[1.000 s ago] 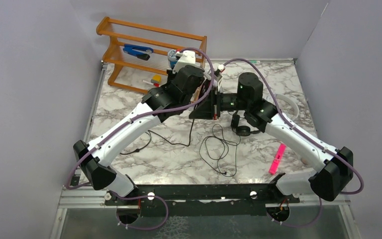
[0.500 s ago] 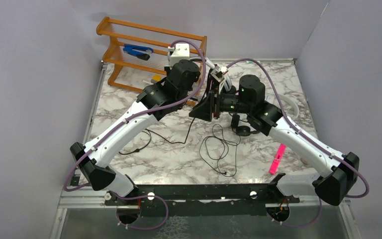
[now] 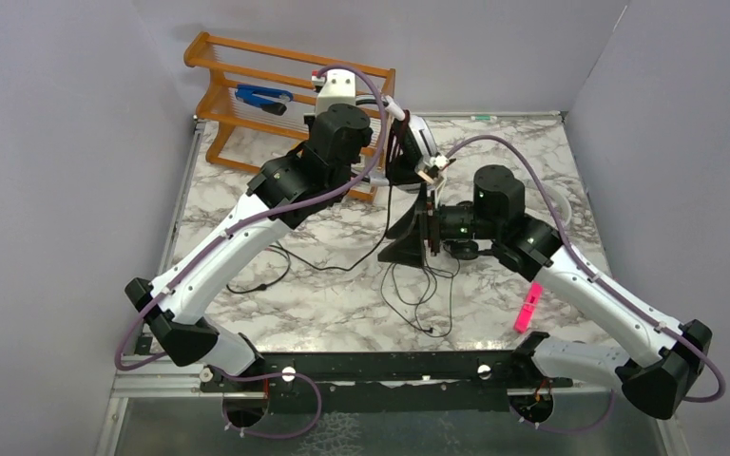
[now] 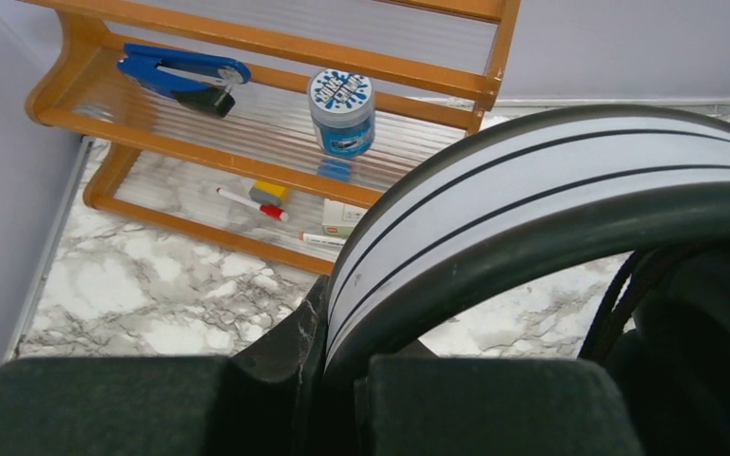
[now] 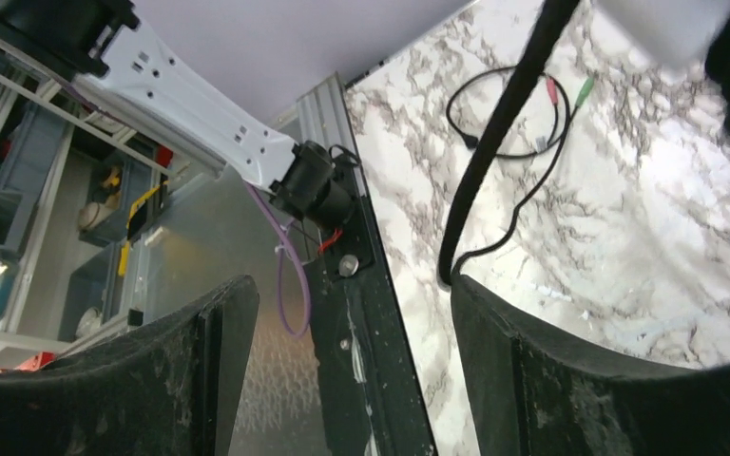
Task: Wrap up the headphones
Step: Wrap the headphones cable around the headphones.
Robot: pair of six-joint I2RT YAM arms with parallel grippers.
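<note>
Evidently your left hand [image 4: 337,404] clamps the headphones [image 4: 532,180]; your right hand [image 5: 342,380] stands open, empty. Cord [image 5: 500,142] hangs loose, unwrapped.

No wording can be read anywhere. The lid of the small blue jar [image 4: 341,112] on the wooden rack [image 4: 502,38] carries dark blue print, too blurred to make out. The white box [image 4: 340,217] below shows only illegible marks.

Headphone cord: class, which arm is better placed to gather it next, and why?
Probably right. The left gripper is shut on the white headphones, holding them up; the right gripper is open, empty, with the black cord beside it.
</note>
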